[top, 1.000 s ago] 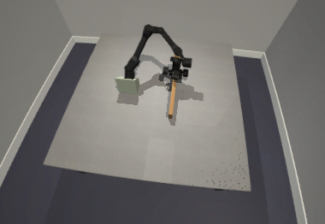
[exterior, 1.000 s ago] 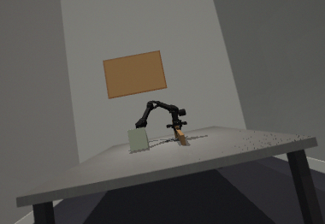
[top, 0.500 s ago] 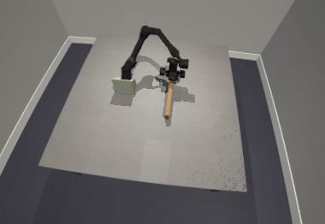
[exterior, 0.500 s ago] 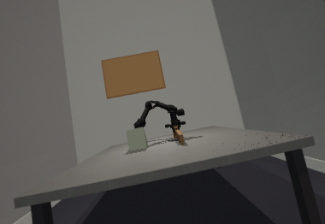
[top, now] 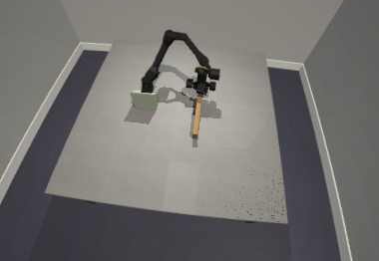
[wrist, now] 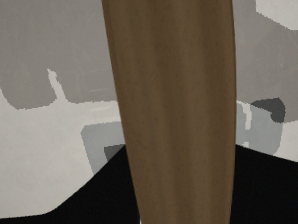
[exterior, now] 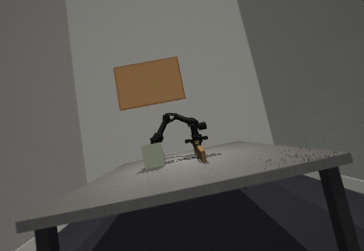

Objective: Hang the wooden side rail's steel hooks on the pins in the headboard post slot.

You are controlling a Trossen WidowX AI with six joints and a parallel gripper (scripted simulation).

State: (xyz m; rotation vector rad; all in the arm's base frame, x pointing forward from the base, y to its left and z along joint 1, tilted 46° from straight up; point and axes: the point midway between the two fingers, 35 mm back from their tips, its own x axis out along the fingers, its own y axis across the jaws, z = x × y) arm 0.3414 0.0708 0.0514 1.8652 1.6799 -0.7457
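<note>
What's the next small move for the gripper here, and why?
Probably keep the grip and ease the rail's held end gently toward the post. The gripper is shut on the wooden rail near its upper end, and the far end seems to rest on the table. The hooks and the post's slot cannot be made out, so a slow move is safer than releasing now.

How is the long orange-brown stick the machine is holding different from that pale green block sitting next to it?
The wooden rail is long, thin and orange-brown; the pale green block is short, squat and boxy. The rail is clamped near one end by the gripper, while nothing grips the block, which stands beside the arm's base. The rail stretches away from the arm towards the table's near side; the block stands upright. Both are on the same grey table.
</note>
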